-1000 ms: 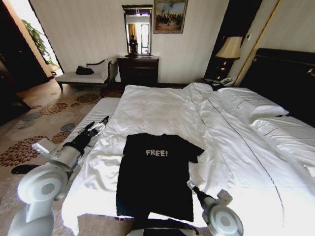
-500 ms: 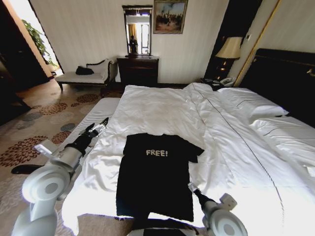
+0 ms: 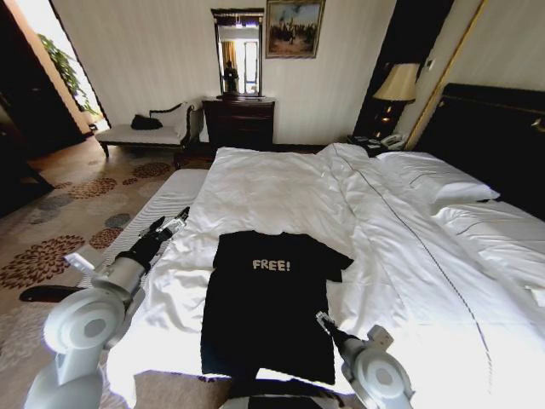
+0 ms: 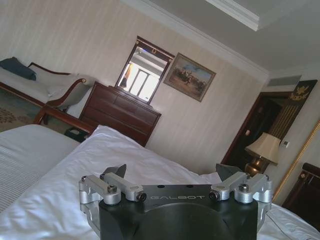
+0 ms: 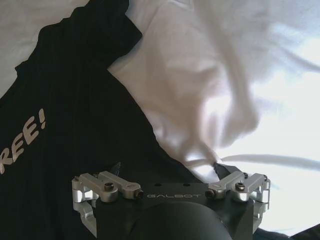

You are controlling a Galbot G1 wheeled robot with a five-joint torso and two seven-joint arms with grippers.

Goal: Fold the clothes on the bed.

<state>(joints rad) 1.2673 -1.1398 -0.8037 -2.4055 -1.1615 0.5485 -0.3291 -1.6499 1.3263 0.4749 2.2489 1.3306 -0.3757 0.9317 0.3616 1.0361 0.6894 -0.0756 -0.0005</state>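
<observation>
The clothes are one black T-shirt (image 3: 268, 298) with white "FREE!" lettering, lying flat near the foot of the bed (image 3: 281, 183), which is covered by a white duvet. In the right wrist view the T-shirt's edge runs between the fingers. My right gripper (image 3: 322, 319) hovers at the shirt's right side near the hem. It is open (image 5: 167, 167), one finger over black cloth, the other over white duvet. My left gripper (image 3: 170, 223) is open (image 4: 171, 171) and holds nothing. It sits over the bed's left edge, level with the shirt's left sleeve.
A dark headboard (image 3: 494, 128) and white pillows (image 3: 434, 179) lie to the right. A dresser (image 3: 238, 119) with a mirror, a lamp (image 3: 396, 83) and an upholstered bench (image 3: 140, 132) stand along the far wall. Patterned carpet (image 3: 60, 247) runs along the bed's left side.
My right arm has shifted a little left, bringing its gripper closer over the shirt's right edge. The left arm has edged slightly down and back. The shirt has not moved.
</observation>
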